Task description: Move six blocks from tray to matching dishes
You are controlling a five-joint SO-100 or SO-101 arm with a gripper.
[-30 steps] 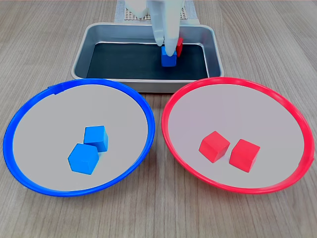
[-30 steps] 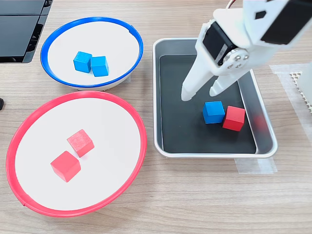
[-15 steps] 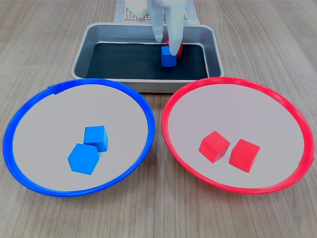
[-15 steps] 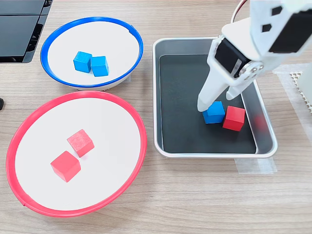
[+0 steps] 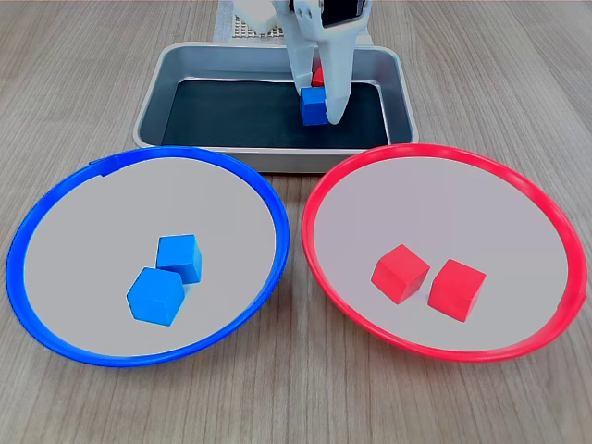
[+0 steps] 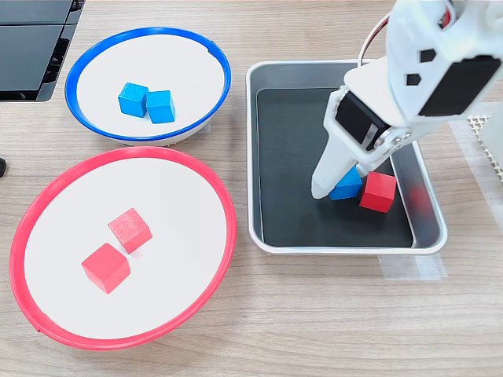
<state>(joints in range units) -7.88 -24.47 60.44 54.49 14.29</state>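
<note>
Rectangular silver metal tray with black liner (image 5: 148, 116) (image 6: 428, 228) sits top centre in the first exterior view, long axis running left-right; in the second exterior view it's right of centre, long axis running top-bottom.

White plastic arm claw (image 5: 319, 104) (image 6: 339, 187) is down inside the tray, fingers pointing at the liner. Jaws part-open, straddling the small glossy blue cube in the tray (image 5: 314, 105) (image 6: 346, 185): one finger on the cube's left in the second exterior view, the other hidden behind the arm body. Can't tell whether the fingers actually touch the cube, so grip unconfirmed. The cube rests on the liner, not lifted.

Small glossy red cube in the tray (image 5: 317, 76) (image 6: 378, 192) is just beside the blue one, on the second exterior view's right; mostly hidden behind the claw in the first exterior view.

Round blue-rimmed dish with pale centre (image 5: 55, 213) (image 6: 204, 55): lower left in the first exterior view, upper left in the second exterior view. Holds two blue cubes (image 5: 178, 258) (image 6: 160, 107), touching each other.

Round red-rimmed dish with pale centre (image 5: 518, 185) (image 6: 220, 204): lower right in the first exterior view, lower left in the second exterior view. Holds two red cubes (image 5: 400, 273) (image 6: 130, 229), close together.

All on a wood-grain tabletop (image 5: 83, 74) (image 6: 314, 330).
</note>
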